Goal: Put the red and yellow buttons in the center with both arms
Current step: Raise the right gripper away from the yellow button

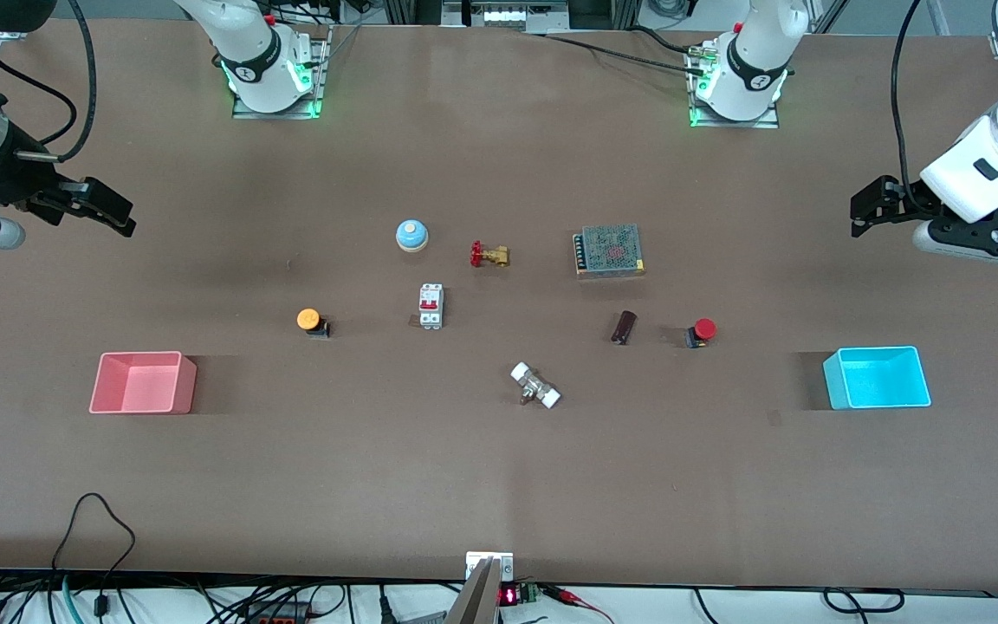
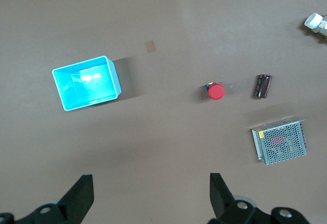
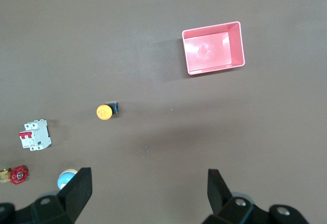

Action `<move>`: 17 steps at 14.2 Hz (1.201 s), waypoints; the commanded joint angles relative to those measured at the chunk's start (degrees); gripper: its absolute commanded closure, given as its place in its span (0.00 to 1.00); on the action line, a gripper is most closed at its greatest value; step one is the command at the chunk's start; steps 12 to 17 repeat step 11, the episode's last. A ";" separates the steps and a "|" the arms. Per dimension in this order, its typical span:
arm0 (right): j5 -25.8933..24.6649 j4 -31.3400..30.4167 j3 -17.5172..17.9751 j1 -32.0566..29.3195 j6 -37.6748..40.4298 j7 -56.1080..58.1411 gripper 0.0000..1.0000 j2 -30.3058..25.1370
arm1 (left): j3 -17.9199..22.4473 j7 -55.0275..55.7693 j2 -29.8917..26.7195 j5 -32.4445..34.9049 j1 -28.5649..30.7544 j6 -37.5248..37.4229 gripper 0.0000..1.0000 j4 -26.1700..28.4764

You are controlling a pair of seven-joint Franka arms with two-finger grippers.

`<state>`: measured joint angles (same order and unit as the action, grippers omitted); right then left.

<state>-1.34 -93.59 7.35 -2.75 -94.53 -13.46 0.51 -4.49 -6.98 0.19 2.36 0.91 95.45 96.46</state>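
The yellow button point(image 1: 309, 320), an orange-yellow cap on a black body, sits on the brown tabletop point(image 1: 499, 468) toward the right arm's end. It also shows in the right wrist view point(image 3: 104, 112). The red button point(image 1: 703, 330) sits toward the left arm's end, beside a dark cylinder, and shows in the left wrist view point(image 2: 215, 91). My right gripper point(image 1: 120, 217) hangs open and empty high over the table's right-arm end point(image 3: 148, 193). My left gripper point(image 1: 861, 212) hangs open and empty high over the left-arm end point(image 2: 152, 196). Both are well apart from the buttons.
Between the buttons lie a blue bell point(image 1: 411, 234), a red-handled valve point(image 1: 489, 255), a mesh power supply point(image 1: 609, 250), a white breaker point(image 1: 430, 306), a dark cylinder point(image 1: 624, 327) and a white-ended fitting point(image 1: 535, 386). A pink bin point(image 1: 142, 382) and a cyan bin point(image 1: 877, 378) stand at the ends.
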 commanded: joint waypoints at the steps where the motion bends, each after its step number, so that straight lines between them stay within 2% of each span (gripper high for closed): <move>1: 0.72 1.56 0.03 0.21 1.63 -0.52 0.00 0.54 | -0.43 0.64 0.25 -0.69 0.32 -1.40 0.00 -1.45; 17: 0.81 1.39 0.03 0.03 1.72 -0.96 0.00 0.54 | -0.52 0.91 0.16 -0.69 0.14 -1.58 0.00 -1.36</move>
